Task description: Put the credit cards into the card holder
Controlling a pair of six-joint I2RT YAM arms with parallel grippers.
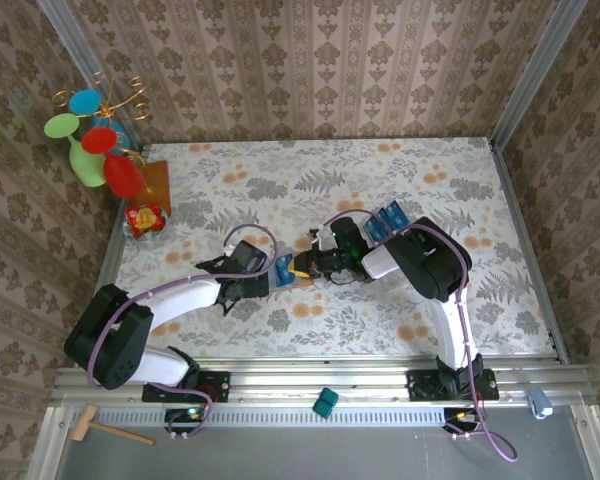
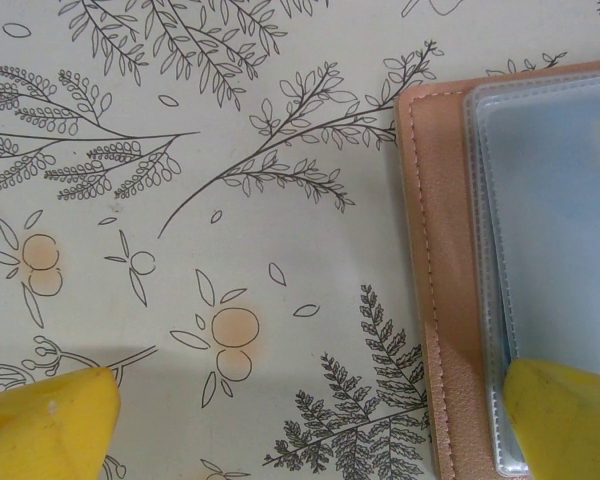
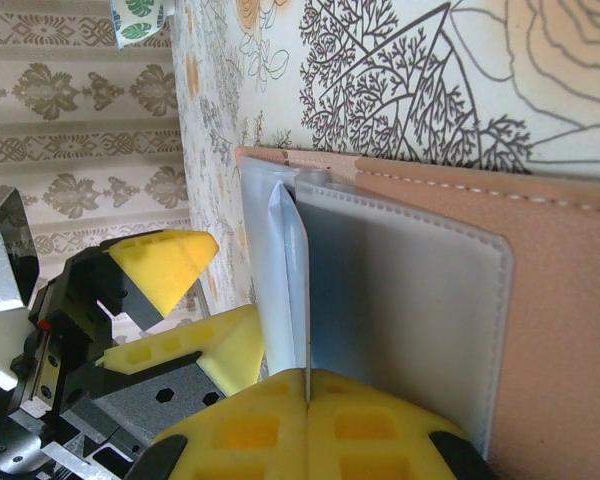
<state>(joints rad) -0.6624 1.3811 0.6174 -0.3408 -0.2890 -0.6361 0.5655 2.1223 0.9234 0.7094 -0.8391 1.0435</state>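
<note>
The card holder [image 2: 435,250] lies open on the desk [image 1: 430,170]. Right gripper [image 3: 306,388] jaws are closed on its clear sleeve [image 3: 400,300]. Left gripper [image 2: 305,425] jaws stand wide and empty over the holder's edge. Blue credit cards [image 1: 388,222] lie right of the holder. I judge insertion is mostly outstanding.

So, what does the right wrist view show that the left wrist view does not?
The right wrist view adds the right gripper shut on a thin leaf edge-on (card or sleeve, I cannot tell) and the wallpapered wall. The left wrist view adds the rounded corner of the card holder and how the open left gripper straddles its edge: one finger over the sleeves, one over bare tablecloth. Shared: card holder, clear sleeves, flowered tablecloth, left gripper's yellow fingers.
</note>
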